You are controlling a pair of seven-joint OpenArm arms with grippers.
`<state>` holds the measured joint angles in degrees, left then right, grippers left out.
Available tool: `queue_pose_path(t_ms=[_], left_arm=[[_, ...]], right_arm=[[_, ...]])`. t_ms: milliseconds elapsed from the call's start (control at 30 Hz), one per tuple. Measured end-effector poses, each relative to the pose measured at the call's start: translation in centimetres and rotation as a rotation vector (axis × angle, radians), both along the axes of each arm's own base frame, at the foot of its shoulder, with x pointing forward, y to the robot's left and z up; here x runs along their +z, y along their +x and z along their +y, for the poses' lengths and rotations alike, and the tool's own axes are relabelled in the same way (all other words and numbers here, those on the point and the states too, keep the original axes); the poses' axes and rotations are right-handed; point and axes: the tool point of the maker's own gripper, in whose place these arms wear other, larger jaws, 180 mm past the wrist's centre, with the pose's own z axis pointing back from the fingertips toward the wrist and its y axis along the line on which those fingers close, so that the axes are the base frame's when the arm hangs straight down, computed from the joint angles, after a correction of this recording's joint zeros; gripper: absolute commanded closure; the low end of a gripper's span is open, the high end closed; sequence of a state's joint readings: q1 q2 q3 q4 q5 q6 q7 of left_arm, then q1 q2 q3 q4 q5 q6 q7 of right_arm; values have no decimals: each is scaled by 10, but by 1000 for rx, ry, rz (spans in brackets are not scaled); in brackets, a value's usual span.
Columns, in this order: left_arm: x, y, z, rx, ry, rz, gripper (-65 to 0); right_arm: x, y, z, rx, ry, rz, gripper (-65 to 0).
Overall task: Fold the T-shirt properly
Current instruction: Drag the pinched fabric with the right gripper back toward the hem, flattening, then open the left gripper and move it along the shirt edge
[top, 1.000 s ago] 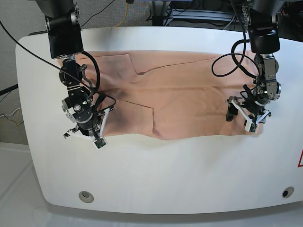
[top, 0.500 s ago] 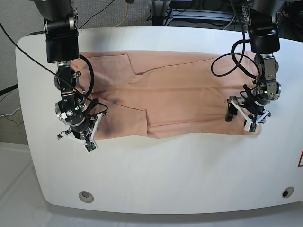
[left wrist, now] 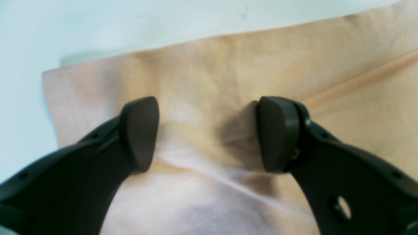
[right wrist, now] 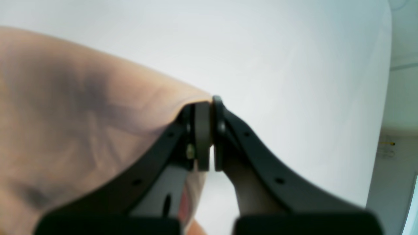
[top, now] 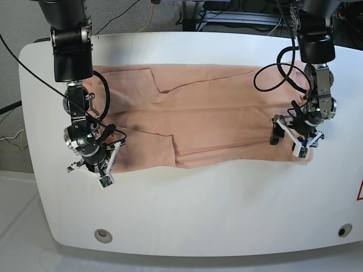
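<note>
Jaws of my right gripper [right wrist: 205,137] are clamped on the T-shirt [top: 210,122] corner; the left gripper [left wrist: 207,133] straddles fabric, jaws wide, gripping nothing. With the shirt flat on the table [top: 227,215], I should open right to let the corner go.

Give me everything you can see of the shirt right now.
The shirt is plain peach, soft, creased cloth, spread wide across the white table with layers folded over. The right tool is shut on its near corner. The left tool stands open over the opposite end, its pads at the cloth.
</note>
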<state>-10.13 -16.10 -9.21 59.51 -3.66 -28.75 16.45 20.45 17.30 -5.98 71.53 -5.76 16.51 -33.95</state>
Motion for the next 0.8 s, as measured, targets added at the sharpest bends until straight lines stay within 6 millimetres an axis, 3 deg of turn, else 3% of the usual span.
queue_pose_path(t_ms=[67, 167, 267, 467, 500, 800], left_arm=[[0, 0, 0, 0, 0, 0, -441], [0, 0, 0, 0, 0, 0, -441], [0, 0, 0, 0, 0, 0, -441], [3, 0, 0, -6, 12, -2, -442], [4, 0, 0, -9, 20, -2, -442], [14, 3, -1, -25, 57, -20, -442]], right_arm=[[2, 2, 1, 6, 5, -16, -5], [3, 3, 2, 10, 9, -26, -74], [3, 3, 2, 10, 8, -27, -220], [4, 2, -5, -11, -3, -31, -622], [3, 1, -6, -10, -5, -28, -650], [-11, -11, -8, -12, -8, 6, -650]])
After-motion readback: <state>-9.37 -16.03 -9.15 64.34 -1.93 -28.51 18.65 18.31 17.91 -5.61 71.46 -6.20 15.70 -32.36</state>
